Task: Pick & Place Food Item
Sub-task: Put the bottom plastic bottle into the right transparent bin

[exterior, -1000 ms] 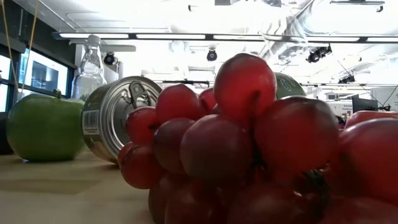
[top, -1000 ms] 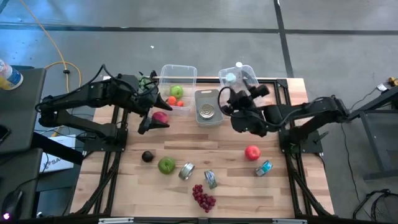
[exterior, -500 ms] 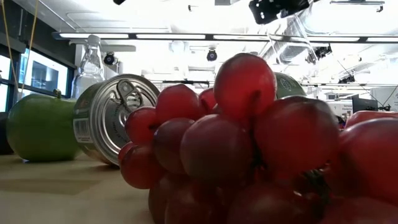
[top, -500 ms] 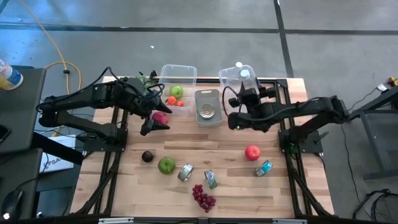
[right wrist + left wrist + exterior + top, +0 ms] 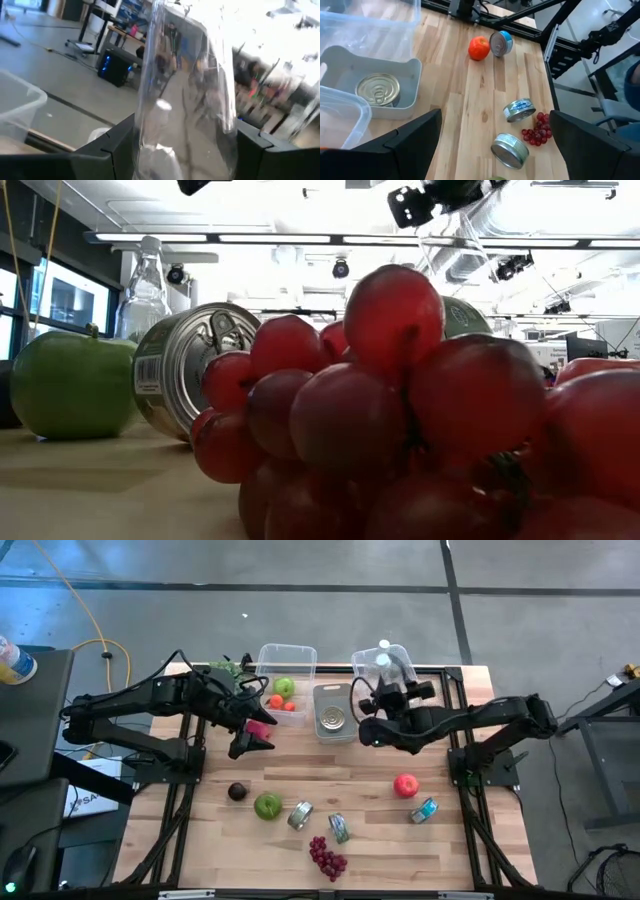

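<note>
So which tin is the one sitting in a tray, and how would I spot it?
Find the wooden table and look to its far edge, between the two clear tubs. There sits a grey tray holding one silver can, upright with its ring-pull lid showing. The other cans lie loose on the bare wood.

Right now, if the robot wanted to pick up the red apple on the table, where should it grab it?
Probably from straight above, with the fingers closing on the widest part of the red apple. It is round and sits alone on the wooden table, with bare wood all around it, so both fingers should fit down its sides. The blue-labelled can lies close but apart, so close the fingers across the other way.
</note>
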